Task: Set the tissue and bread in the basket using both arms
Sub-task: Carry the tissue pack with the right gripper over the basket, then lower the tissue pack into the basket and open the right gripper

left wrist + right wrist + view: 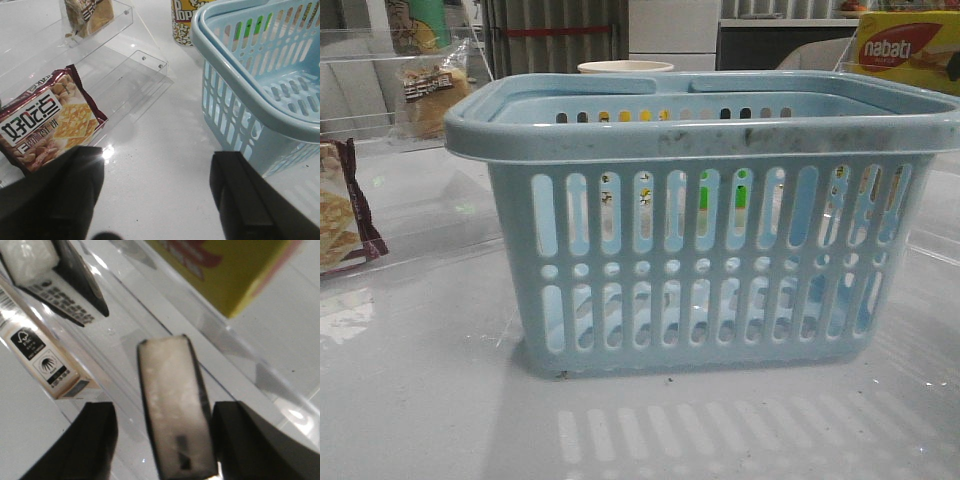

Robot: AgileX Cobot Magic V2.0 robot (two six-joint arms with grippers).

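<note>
The light-blue basket (705, 210) stands in the middle of the table and looks empty; it also shows in the left wrist view (260, 85). The bread (430, 90), in its clear bag, sits on a clear shelf at the far left, and in the left wrist view (90, 12) it lies well beyond my open, empty left gripper (156, 165). My right gripper (164, 420) is open and straddles the tissue (172, 390), a black-edged pack with a pale face on a clear shelf. One finger is close beside the pack, the other stands apart. Neither gripper shows in the front view.
A maroon-edged cracker packet (45, 122) lies on the clear stepped shelf (135, 75) by the left gripper. A popcorn cup (182, 20) stands behind the basket. A yellow nabati box (905, 50), another black pack (60, 280) and a beige carton (40, 350) sit near the tissue.
</note>
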